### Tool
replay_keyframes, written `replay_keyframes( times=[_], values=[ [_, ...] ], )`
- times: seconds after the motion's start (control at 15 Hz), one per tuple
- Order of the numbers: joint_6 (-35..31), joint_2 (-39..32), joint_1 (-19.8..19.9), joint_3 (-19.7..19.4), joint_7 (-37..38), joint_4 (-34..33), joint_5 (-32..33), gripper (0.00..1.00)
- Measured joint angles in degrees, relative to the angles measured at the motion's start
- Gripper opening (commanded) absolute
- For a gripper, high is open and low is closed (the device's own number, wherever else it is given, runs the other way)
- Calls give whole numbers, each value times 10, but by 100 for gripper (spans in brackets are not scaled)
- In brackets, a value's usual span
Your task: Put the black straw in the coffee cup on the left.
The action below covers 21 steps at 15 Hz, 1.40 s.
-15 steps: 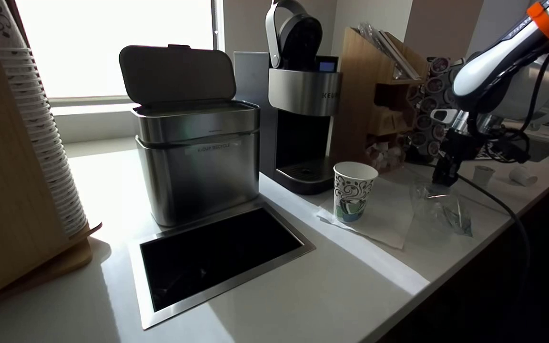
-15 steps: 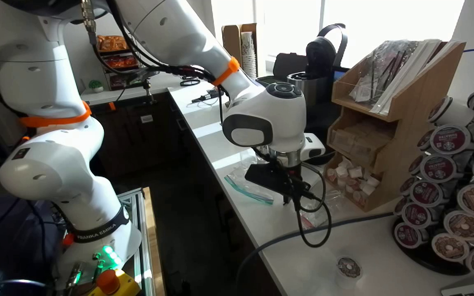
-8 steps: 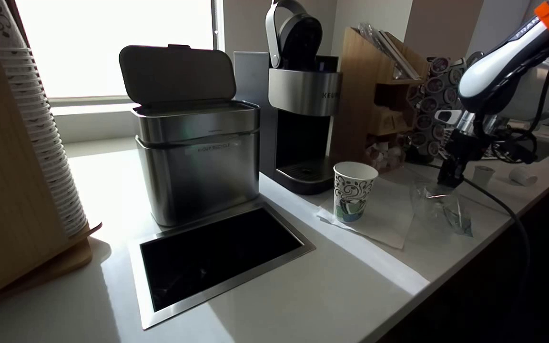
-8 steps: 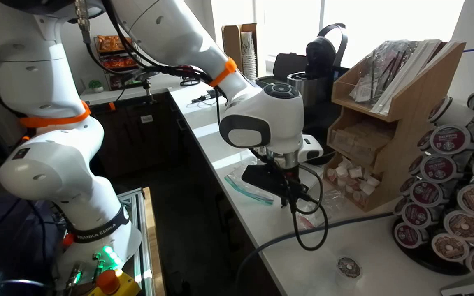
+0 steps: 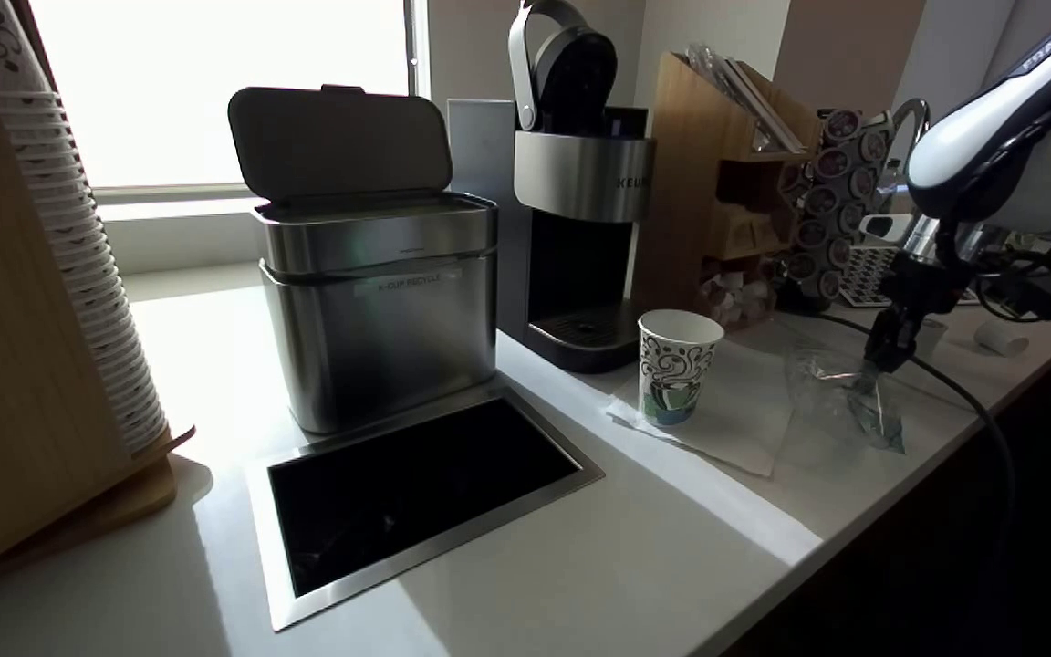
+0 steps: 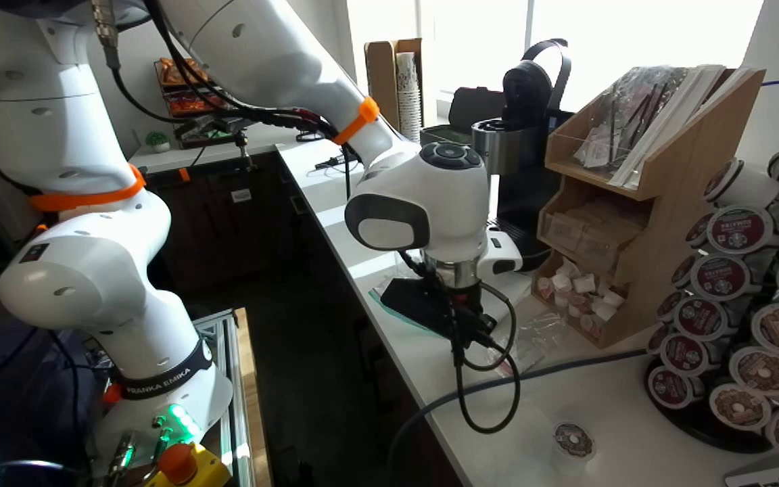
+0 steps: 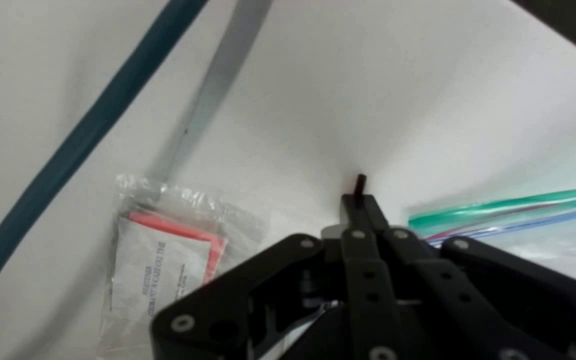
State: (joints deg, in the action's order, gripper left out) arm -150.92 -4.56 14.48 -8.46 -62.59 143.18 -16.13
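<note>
Shifted toward three o'clock in an exterior view, the claw (image 5: 882,360) pinches the black straw (image 7: 360,184). Lift high, then swing to the coffee cup (image 5: 677,370) at nine o'clock.

In an exterior view, we look down from just above the counter (image 5: 598,557) and along it: steel bin (image 5: 389,328) near at ten o'clock, arm (image 5: 972,151) well off at two. In an exterior view, we look down from beside the pod rack (image 6: 714,433), near at three o'clock, robot base (image 6: 153,402) at eight. Both exterior views share coffee machine (image 5: 580,178) and wooden shelf (image 6: 694,210). In the wrist view, we face down, close over the counter, gripper (image 7: 363,202) at five o'clock; dark cable (image 7: 92,120) shared with both exterior views.
</note>
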Motion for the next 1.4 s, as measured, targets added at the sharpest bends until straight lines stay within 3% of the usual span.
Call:
replay_keyframes(
  times=[1.4],
  values=[
    [0, 29, 0, -38, 93, 31, 83, 0]
  ],
)
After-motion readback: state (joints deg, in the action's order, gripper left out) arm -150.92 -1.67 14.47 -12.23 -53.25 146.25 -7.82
